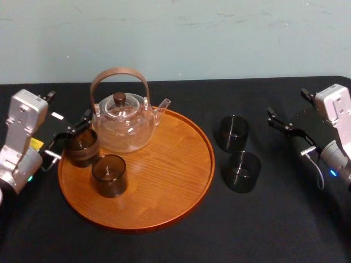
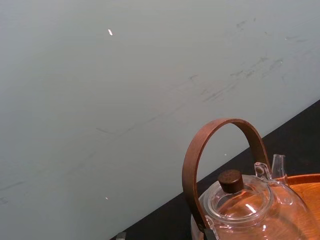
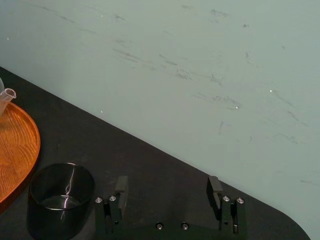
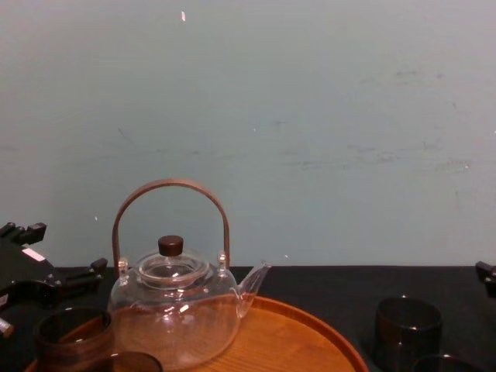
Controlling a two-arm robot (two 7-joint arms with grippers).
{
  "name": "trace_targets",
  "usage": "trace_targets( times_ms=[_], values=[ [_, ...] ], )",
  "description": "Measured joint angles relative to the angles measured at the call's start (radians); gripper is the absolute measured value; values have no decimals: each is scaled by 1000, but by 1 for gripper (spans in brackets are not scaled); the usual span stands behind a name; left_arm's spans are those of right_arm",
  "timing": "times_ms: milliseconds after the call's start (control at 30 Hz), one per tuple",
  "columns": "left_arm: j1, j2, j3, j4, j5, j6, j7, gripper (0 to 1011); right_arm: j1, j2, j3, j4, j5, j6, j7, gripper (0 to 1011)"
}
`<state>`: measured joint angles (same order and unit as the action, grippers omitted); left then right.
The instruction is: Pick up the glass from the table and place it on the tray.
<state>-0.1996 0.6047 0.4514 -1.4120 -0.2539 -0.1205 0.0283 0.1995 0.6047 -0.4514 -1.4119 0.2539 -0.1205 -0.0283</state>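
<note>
Two dark smoky glasses stand on the black table right of the tray, one farther back (image 1: 233,132) (image 3: 61,200) (image 4: 407,329) and one nearer (image 1: 242,171). The round orange-brown tray (image 1: 181,186) (image 4: 310,333) (image 3: 17,145) carries a clear teapot (image 1: 125,123) (image 2: 250,205) and two more dark glasses (image 1: 82,147) (image 1: 109,175). My right gripper (image 1: 289,104) (image 3: 168,187) hovers open to the right of the table glasses, with nothing between its fingers. At the tray's left edge my left gripper (image 1: 67,107) (image 4: 60,248) is open and empty, behind the leftmost tray glass.
A pale green wall (image 4: 310,116) rises right behind the table's far edge. The teapot's tall brown hoop handle (image 1: 118,74) stands over the back left of the tray. The tray's right and front parts are bare wood.
</note>
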Motion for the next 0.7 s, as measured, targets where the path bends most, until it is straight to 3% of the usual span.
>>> trace_targets(
  times_ms=[700],
  values=[
    [0,0,0,0,0,0,0,1001,0,0,0,0,0,0,0,1002]
  ],
)
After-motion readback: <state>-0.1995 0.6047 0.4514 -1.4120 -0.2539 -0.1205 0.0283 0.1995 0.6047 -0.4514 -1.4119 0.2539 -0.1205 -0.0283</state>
